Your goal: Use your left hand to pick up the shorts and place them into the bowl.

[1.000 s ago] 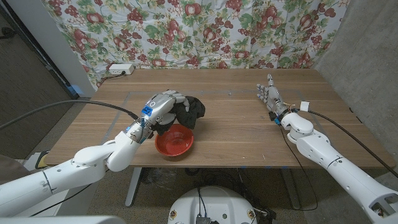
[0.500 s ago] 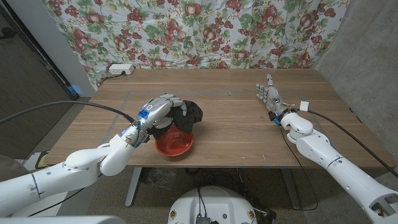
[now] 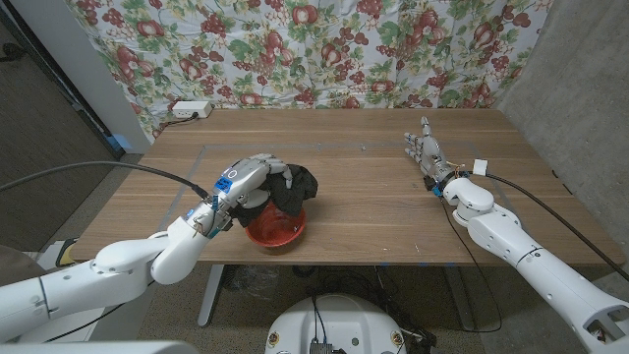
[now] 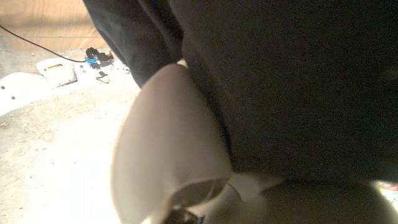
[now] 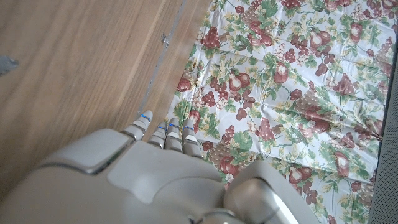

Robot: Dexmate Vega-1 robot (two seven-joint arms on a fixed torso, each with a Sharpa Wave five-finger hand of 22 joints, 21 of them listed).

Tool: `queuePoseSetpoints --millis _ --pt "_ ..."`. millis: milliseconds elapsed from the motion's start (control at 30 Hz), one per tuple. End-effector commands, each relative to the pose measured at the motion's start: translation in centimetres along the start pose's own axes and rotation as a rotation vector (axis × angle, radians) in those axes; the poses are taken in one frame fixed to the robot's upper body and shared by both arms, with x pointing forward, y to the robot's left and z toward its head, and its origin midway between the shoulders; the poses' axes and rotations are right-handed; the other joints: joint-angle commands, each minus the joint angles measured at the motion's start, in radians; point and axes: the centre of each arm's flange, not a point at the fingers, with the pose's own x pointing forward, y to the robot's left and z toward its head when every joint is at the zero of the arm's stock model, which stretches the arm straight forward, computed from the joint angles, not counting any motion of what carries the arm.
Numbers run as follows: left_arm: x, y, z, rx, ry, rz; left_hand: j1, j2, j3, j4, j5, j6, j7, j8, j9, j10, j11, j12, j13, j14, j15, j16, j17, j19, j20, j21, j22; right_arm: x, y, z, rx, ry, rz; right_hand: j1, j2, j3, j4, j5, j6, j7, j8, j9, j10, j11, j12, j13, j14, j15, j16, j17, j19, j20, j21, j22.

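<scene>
My left hand (image 3: 251, 183) grips the black shorts (image 3: 295, 187) and holds them just above the red bowl (image 3: 278, 231) near the table's front edge. Part of the cloth hangs down over the bowl's far rim. In the left wrist view the dark shorts (image 4: 280, 81) press close against my left hand (image 4: 174, 155), with one pale finger across them. My right hand (image 3: 425, 152) hovers edge-down above the table's right side, fingers straight and together, holding nothing. In the right wrist view the back of my right hand (image 5: 143, 174) points toward the flowered curtain.
A white power strip (image 3: 190, 109) lies at the table's far left corner. A flowered curtain (image 3: 314, 49) hangs behind the table. A small white tag (image 3: 481, 166) sits by my right wrist. Bare wood (image 3: 373, 197) stretches between the bowl and my right hand.
My left hand has carried the shorts a little toward the table's front, lower over the bowl. The right hand has stayed still.
</scene>
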Motion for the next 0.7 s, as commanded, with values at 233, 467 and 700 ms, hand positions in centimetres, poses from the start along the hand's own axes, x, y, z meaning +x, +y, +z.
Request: queuePoseSetpoints --millis 233,467,700 --pt "-1.27 -0.13 0.69 -0.020 0.023 -0.023 0.009 0.016 0.037 0.039 -0.007 0.007 -0.003 -0.005 -0.010 0.005 -0.001 0.005 0.012 0.075 -0.153 0.137 0.262 0.078 -0.266 0.045 0.518 -0.21 0.15 -0.12 -0.001 0.006 0.004 0.003 0.009 0.005 -0.002 -0.001 0.007 0.004 -0.001 0.002 0.004 0.007 -0.002 0.004 -0.003 -0.001 -0.001 0.003 -0.001 0.001 -0.006 0.005" --pt "-1.42 -0.32 0.58 -0.014 0.038 -0.031 0.010 0.019 0.035 0.039 -0.011 0.009 -0.002 -0.006 -0.012 0.006 0.000 0.006 0.014 0.071 -0.155 0.136 0.263 0.073 -0.262 0.044 0.517 -0.19 0.11 -0.15 -0.003 0.010 0.004 0.004 0.009 0.005 -0.003 -0.001 0.007 0.004 -0.001 0.002 0.004 0.007 -0.002 0.004 -0.003 0.000 -0.001 0.003 -0.001 0.000 -0.006 0.005" --pt "-1.54 -0.61 0.33 -0.007 0.043 -0.048 0.013 0.020 0.033 0.037 -0.014 0.012 -0.002 -0.006 -0.015 0.006 -0.001 0.005 0.013 0.072 -0.152 0.136 0.264 0.073 -0.266 0.047 0.519 -0.02 0.03 -0.07 -0.005 0.012 0.006 0.004 0.009 0.005 -0.003 -0.001 0.007 0.004 -0.001 0.002 0.003 0.007 -0.002 0.004 -0.003 0.000 -0.001 0.003 -0.001 0.000 -0.006 0.005"
